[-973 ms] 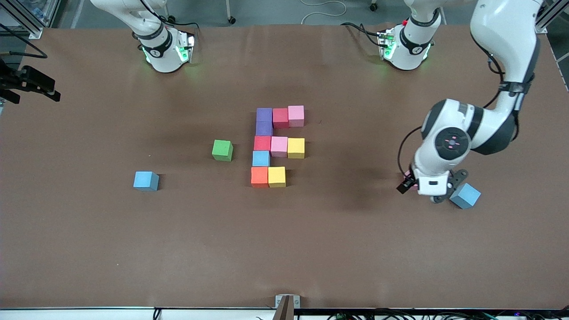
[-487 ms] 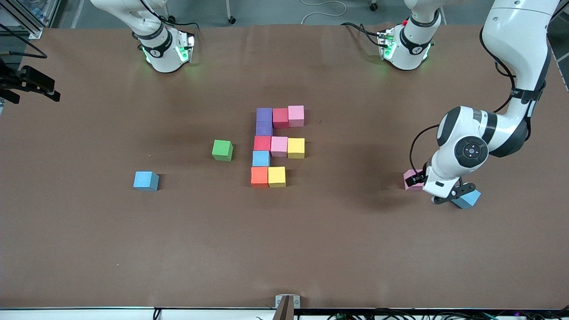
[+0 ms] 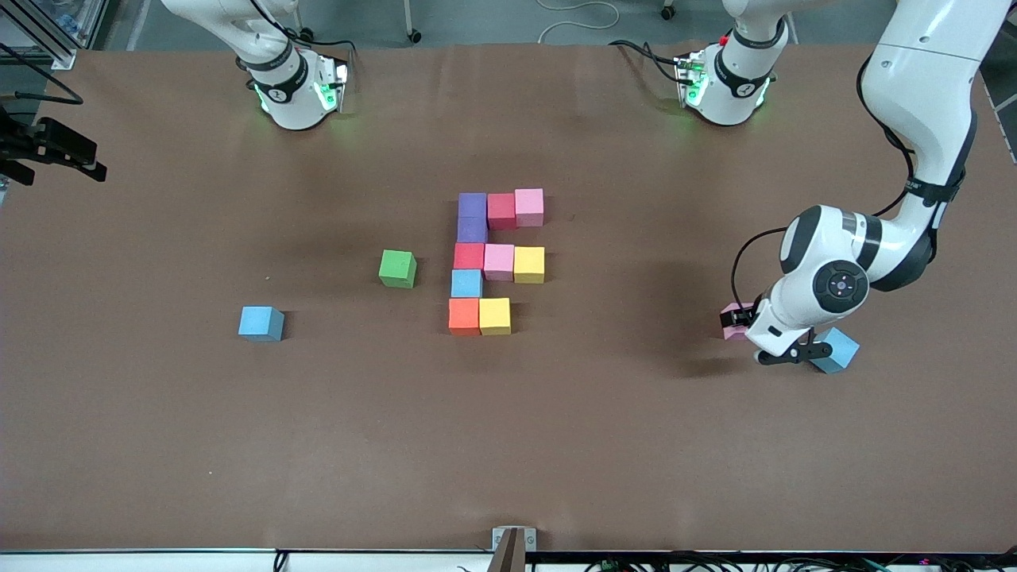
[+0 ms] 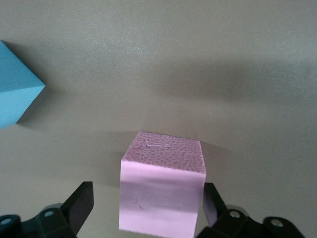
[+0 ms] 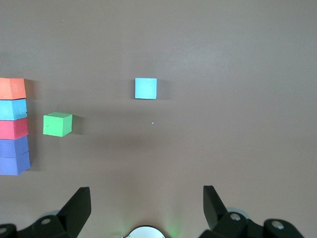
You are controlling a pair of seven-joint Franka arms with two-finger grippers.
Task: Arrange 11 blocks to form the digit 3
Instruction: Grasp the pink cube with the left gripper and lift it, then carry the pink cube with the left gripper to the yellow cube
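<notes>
Since a second ago the left arm has swung its wrist round and settled the left pincer (image 4: 148,210) low over the pink block (image 4: 162,186) at the left arm's end of the bench (image 3: 159,437), while every block in the middle has kept its place. That pink block sits flat on the bench between the two dark fingers (image 4: 79,203), one on each side of it, with a sliver of bench showing on either flank, so the pincer is spread wide and not yet clamped on anything; it appears to be lined up for a grasp. A light blue block (image 3: 833,350) lies just beside the pincer, slightly nearer the front camera and turned at an angle, apart from the pink one. The unfinished figure (image 3: 496,258) stands in the middle of the bench: ten blocks touching in rows, with a gap at the end of its nearest row next to the yellow block (image 3: 494,315), which is probably why the pink one is being fetched. A green block (image 3: 397,268) and another light blue block (image 3: 261,323) lie loose toward the right arm's end. The right pincer (image 5: 146,208) waits high above the bench near its base, spread open and empty.
</notes>
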